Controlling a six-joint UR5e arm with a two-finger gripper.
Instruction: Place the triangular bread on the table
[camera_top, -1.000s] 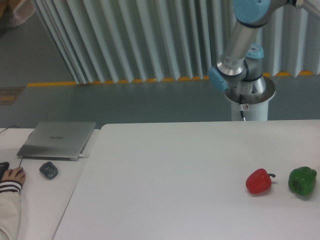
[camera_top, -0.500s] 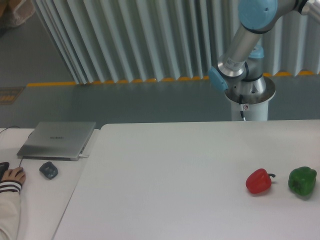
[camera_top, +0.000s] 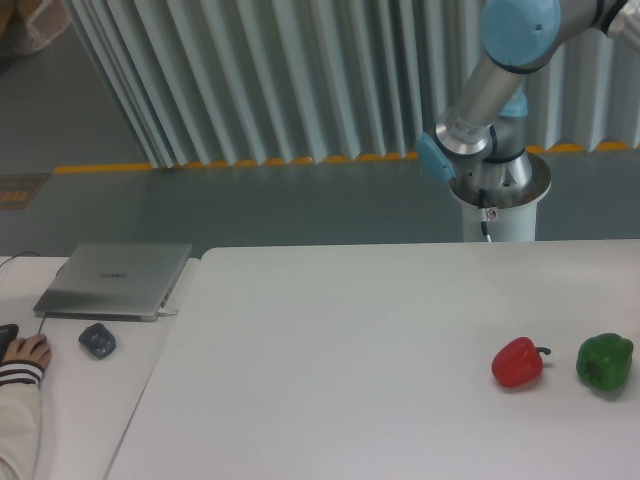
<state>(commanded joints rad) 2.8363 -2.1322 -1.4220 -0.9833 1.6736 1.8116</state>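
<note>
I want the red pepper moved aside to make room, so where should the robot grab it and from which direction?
Grip the red pepper across its rounded body, coming straight down from above. It lies on the table with its thin dark stem pointing right toward the green pepper, so close the fingers front to back to miss the stem and that neighbour. The robot's hand is out of view.

We see a glossy red bell pepper (camera_top: 518, 362) beside a green bell pepper (camera_top: 605, 362) at lower right of the plain white tabletop (camera_top: 340, 360), and a closed grey laptop (camera_top: 115, 279) at left.
</note>
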